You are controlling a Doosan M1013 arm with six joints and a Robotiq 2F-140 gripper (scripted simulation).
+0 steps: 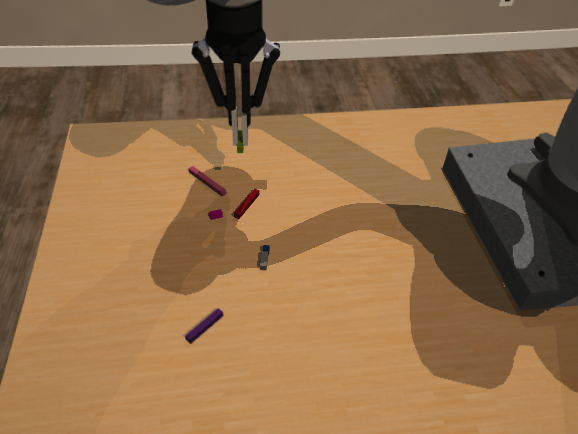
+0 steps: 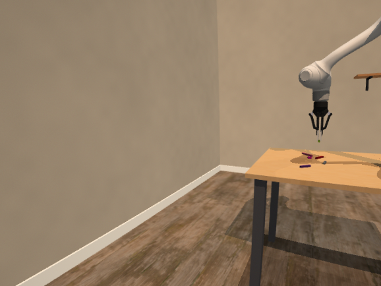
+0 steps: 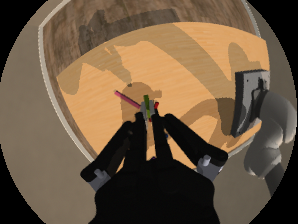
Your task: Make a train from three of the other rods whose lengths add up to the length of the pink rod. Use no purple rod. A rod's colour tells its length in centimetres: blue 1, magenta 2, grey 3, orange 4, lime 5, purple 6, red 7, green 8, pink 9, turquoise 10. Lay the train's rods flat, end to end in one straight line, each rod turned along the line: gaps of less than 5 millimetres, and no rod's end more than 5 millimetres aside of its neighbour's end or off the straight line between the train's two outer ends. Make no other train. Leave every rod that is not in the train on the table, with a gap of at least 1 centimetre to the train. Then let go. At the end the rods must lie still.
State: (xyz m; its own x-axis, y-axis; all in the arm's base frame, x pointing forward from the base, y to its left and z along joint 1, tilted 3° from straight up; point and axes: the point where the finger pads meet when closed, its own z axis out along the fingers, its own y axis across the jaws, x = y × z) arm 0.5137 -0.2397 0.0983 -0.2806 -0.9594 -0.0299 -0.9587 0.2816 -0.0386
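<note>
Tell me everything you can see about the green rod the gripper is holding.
The lime-green rod is a short, plain square-sided stick. It lies roughly level, its middle pinched between the shut gripper, the ends poking out on either side of the fingertips. It is held well above the table, touching nothing else, near the table's far edge beyond the pink rod.

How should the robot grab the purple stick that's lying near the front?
Grip the purple rod at its middle, coming straight down, fingers across its narrow sides. It lies flat, slanted and alone. The gripper already holds the lime rod.
</note>
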